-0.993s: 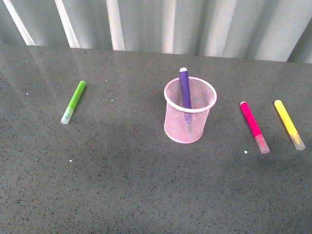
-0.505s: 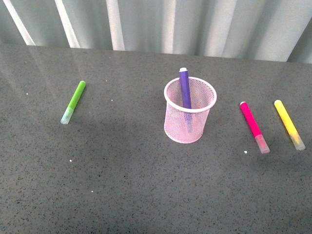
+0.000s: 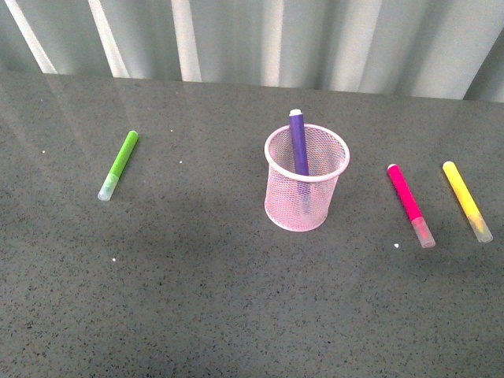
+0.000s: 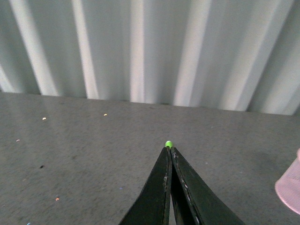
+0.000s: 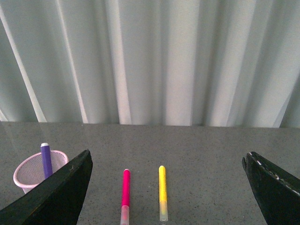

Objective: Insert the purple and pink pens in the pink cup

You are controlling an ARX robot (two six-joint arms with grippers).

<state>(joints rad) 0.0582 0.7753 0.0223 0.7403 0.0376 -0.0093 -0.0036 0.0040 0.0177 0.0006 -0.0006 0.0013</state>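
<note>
The pink cup (image 3: 306, 189) stands upright mid-table, and the purple pen (image 3: 298, 142) leans inside it with its end above the rim. To the cup's right the pink pen (image 3: 409, 203) lies flat on the table. In the right wrist view the cup (image 5: 31, 172) holds the purple pen (image 5: 46, 159), and the pink pen (image 5: 125, 192) lies between the wide-open fingers of my right gripper (image 5: 166, 161). My left gripper (image 4: 169, 149) is shut with nothing in it. Neither gripper shows in the front view.
A lime-green marker (image 3: 119, 164) lies at the left of the grey table (image 3: 197, 299); its tip (image 4: 168, 144) peeks past my left fingertips. A yellow marker (image 3: 467, 201) lies right of the pink pen, also seen as the yellow marker (image 5: 162, 192). A corrugated wall (image 3: 260, 39) runs behind.
</note>
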